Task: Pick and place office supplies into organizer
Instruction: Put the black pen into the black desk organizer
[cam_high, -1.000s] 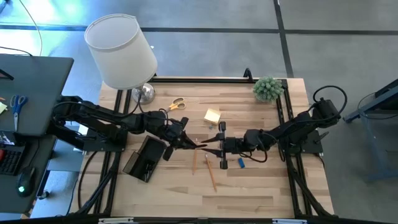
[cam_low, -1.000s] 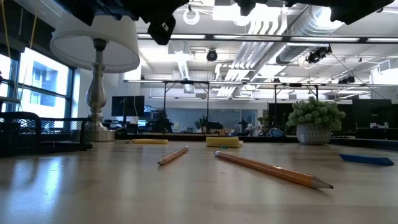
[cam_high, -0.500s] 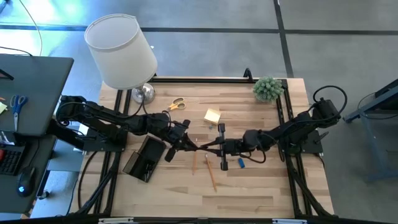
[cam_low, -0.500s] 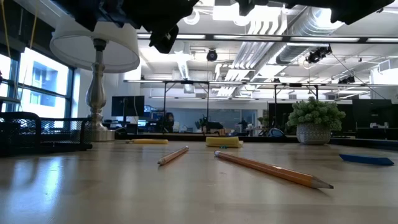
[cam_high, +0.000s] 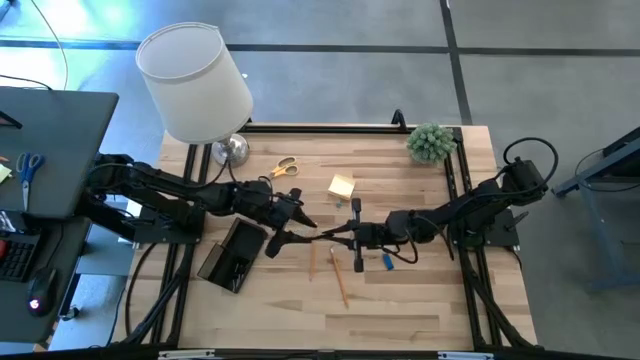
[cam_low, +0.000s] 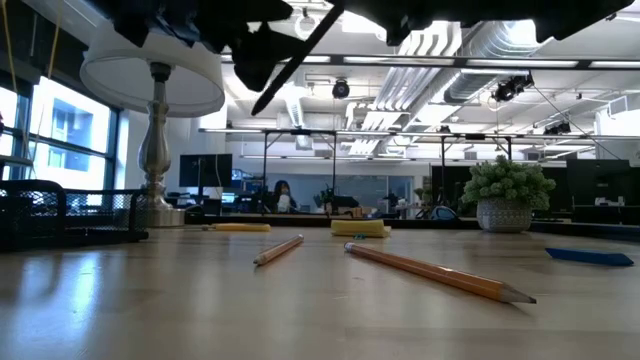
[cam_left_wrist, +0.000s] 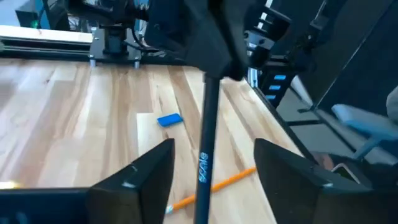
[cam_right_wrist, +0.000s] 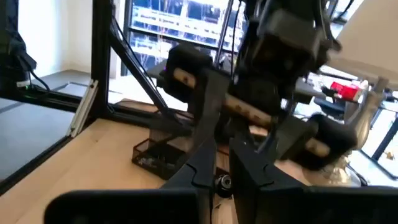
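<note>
The organizer (cam_high: 231, 252) lay at the counter's (cam_high: 400, 310) left. Just beside it the left tool (cam_high: 285, 222) hung above the wood with fingers spread, the black pen (cam_high: 322, 233) passing between them untouched. The right tool (cam_high: 352, 235), pressed together, pinched that pen's other end, evidently a handover. Pencils (cam_high: 339, 277) lay below, on the counter.

Bench (cam_high: 400, 310) fills centre frame. Organizer (cam_high: 232, 254) at left centre, lamp (cam_high: 195, 85) upper left, plant (cam_high: 431, 142) upper right. Scissors (cam_high: 284, 167) and sticky pad (cam_high: 341, 186) lie behind centre. Pencils (cam_high: 338, 276) lie in front of centre. Pen (cam_high: 325, 233) spans between both end effectors above the bench.
</note>
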